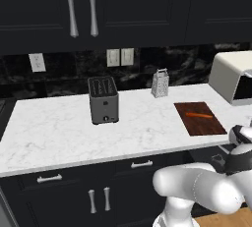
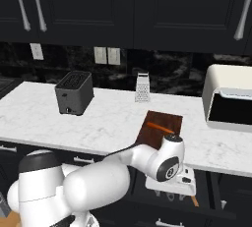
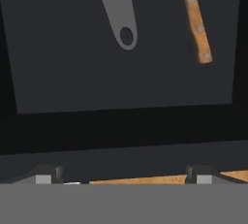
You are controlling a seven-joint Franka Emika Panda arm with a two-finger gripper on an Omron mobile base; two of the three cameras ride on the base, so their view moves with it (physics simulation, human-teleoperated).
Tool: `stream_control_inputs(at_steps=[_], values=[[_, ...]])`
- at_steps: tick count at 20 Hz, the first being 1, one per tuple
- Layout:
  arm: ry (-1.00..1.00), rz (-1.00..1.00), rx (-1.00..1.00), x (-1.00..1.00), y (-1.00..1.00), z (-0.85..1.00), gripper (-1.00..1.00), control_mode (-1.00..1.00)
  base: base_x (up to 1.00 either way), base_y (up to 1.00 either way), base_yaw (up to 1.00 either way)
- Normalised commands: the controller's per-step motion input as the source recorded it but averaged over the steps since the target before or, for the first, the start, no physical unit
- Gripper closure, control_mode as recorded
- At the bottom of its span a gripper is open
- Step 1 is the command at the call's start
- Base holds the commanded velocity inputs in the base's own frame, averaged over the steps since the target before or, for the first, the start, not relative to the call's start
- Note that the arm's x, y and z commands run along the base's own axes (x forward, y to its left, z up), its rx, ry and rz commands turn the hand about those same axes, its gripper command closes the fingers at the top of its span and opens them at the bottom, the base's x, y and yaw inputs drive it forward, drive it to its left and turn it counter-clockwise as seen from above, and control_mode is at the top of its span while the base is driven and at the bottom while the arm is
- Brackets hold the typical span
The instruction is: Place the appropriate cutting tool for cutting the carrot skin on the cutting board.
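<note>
The dark reddish-brown cutting board (image 1: pixel 206 125) lies on the right of the marble counter, and the thin orange carrot (image 1: pixel 199 115) rests on it. The right base view shows the same board (image 2: pixel 170 119) and carrot (image 2: pixel 161 127). My wrist (image 2: pixel 170 161) hangs below the counter edge, just in front of the board. In the hand view my gripper (image 3: pixel 123 177) is open, looking into a dark drawer (image 3: pixel 63 72). A grey peeler (image 3: pixel 118 12) with a hole in its handle lies there. A knife with a wooden handle (image 3: pixel 196 22) lies to its right. Both are well beyond the fingertips (image 3: pixel 46 174).
A dark toaster (image 1: pixel 103 99) stands mid-counter, and a metal box grater (image 1: pixel 160 83) stands by the back wall. A white appliance (image 1: pixel 234 76) sits at the right end. Dark cabinets with handles hang above and sit below the counter.
</note>
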Motion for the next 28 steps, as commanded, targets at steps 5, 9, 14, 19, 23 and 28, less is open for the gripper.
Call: stream_control_inputs(at_steps=[5,9,14,19,23,28], values=[[0.0,0.05,0.0,0.06,0.0,-0.18,-1.0,-1.0,0.0,0.0,0.0],[0.0,0.06,0.0,0.01,0.0,-0.21,-1.0,-1.0,0.0,0.0,0.0],[0.0,0.06,0.0,0.0,0.0,-0.16,-1.0,-1.0,0.0,0.0,0.0],[0.0,0.05,0.0,0.0,0.0,-0.2,-1.0,-1.0,0.0,0.0,0.0],[0.0,0.05,0.0,0.0,0.0,-0.14,-1.0,-1.0,0.0,0.0,0.0],[0.01,0.05,0.0,-0.19,0.01,-0.19,-1.0,-1.0,0.0,0.0,0.0]])
